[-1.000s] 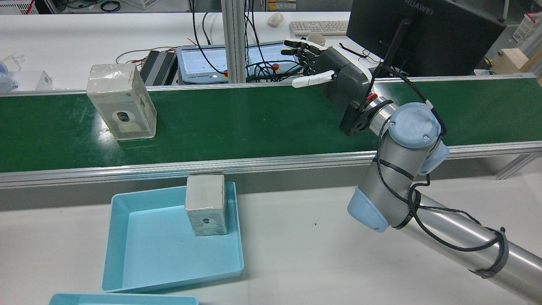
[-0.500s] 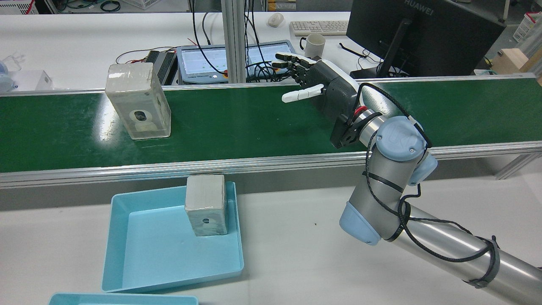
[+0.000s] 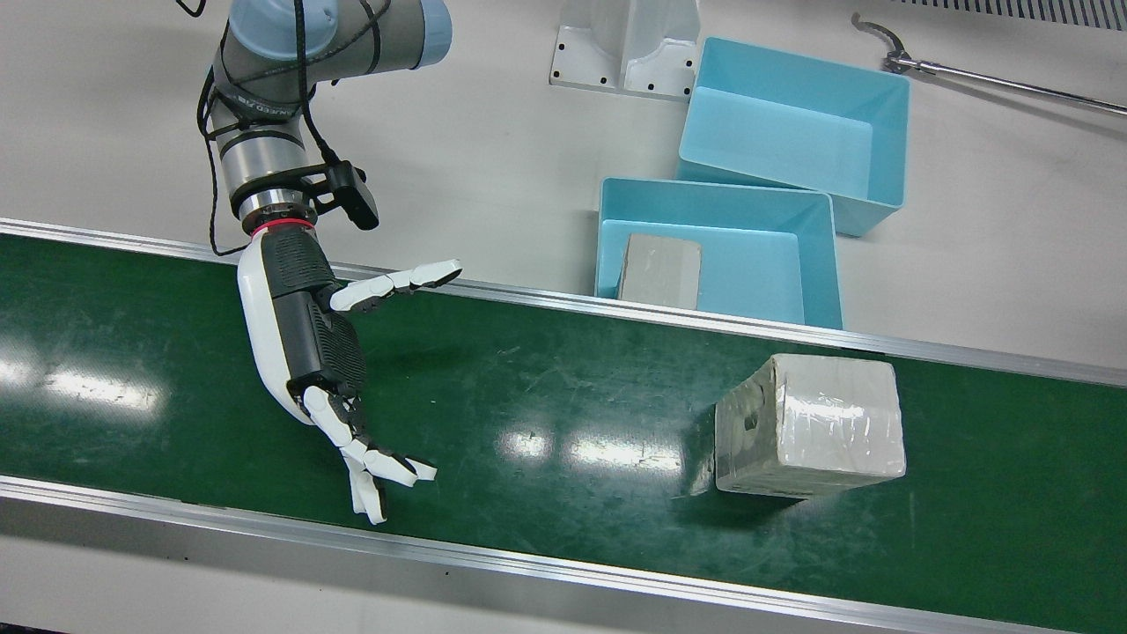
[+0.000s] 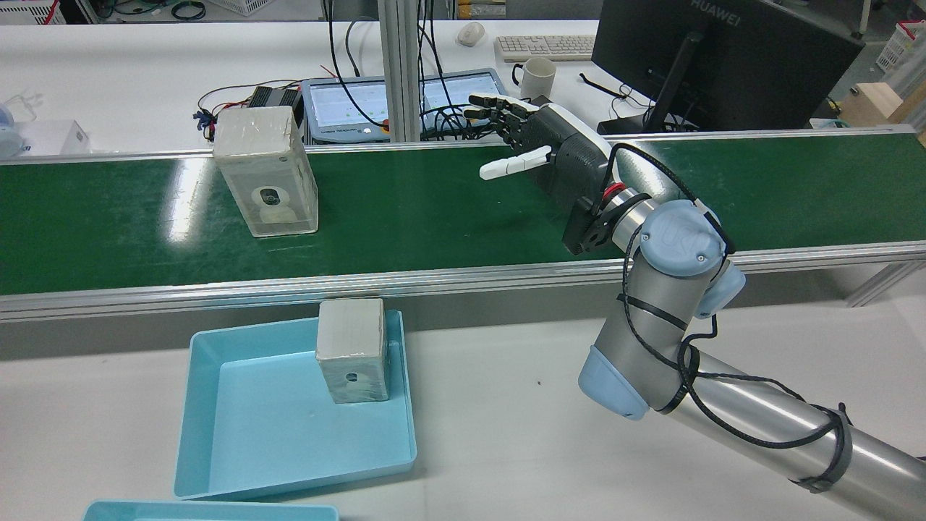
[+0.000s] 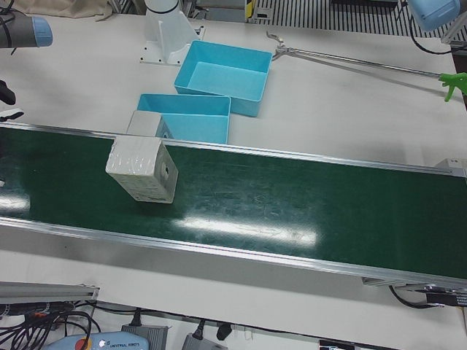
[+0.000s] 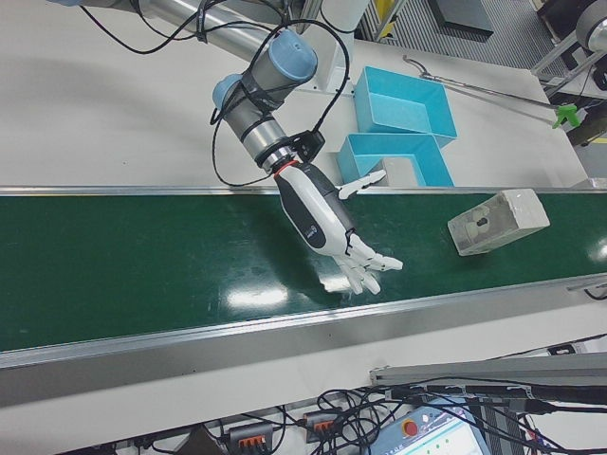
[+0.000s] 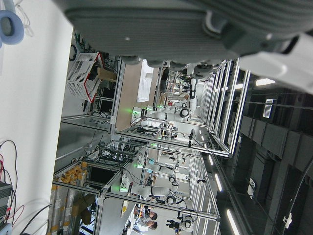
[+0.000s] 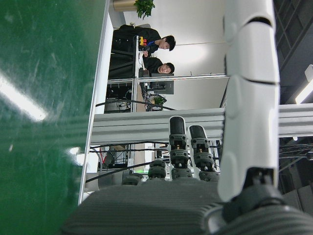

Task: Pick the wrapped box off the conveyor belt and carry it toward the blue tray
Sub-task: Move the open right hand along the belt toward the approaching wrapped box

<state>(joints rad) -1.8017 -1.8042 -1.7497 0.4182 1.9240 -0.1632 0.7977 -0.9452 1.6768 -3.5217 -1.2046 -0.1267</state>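
The wrapped box stands on the green conveyor belt, left of my right hand in the rear view. It also shows in the front view, the left-front view and the right-front view. My right hand hovers over the belt, open and empty, fingers spread toward the box, well apart from it; it shows in the front view too. The blue tray lies on the table in front of the belt. My left hand shows only its palm and holds nothing.
A second wrapped box stands in the blue tray's far corner. Another blue tray sits beside it. A long grabber tool lies on the table. A tablet, mug and monitor stand behind the belt.
The wrapped box has travelled along the belt toward my right hand. My right hand has shifted toward the box and a little lower over the belt, staying open.
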